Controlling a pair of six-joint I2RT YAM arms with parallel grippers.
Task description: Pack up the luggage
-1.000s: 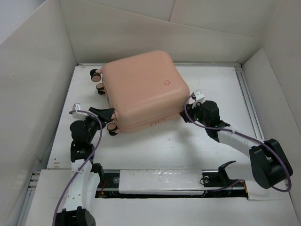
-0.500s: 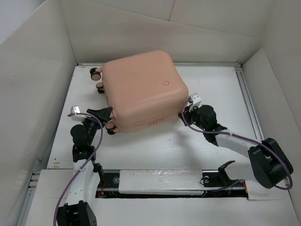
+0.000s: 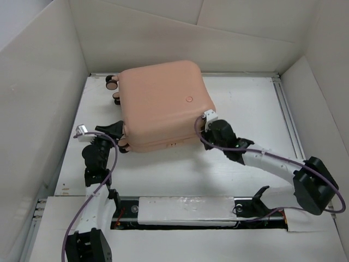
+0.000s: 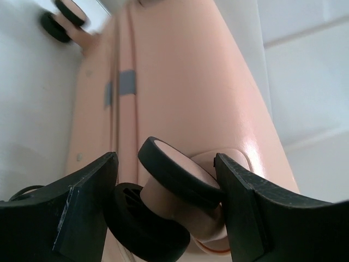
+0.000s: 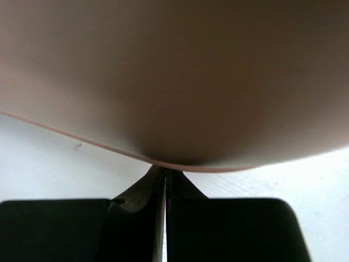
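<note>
Top view: the luggage lies shell-up at the back left of the table, its wheeled end close to the left wall, with bare tabletop to its right and front. The left gripper sits at its near-left corner and the right gripper against its near-right corner. Left wrist view: the fingers stand apart astride a caster wheel, but whether they clamp it cannot be told. Right wrist view: the fingers are pressed together on nothing, their tips just under the shell's rounded edge.
</note>
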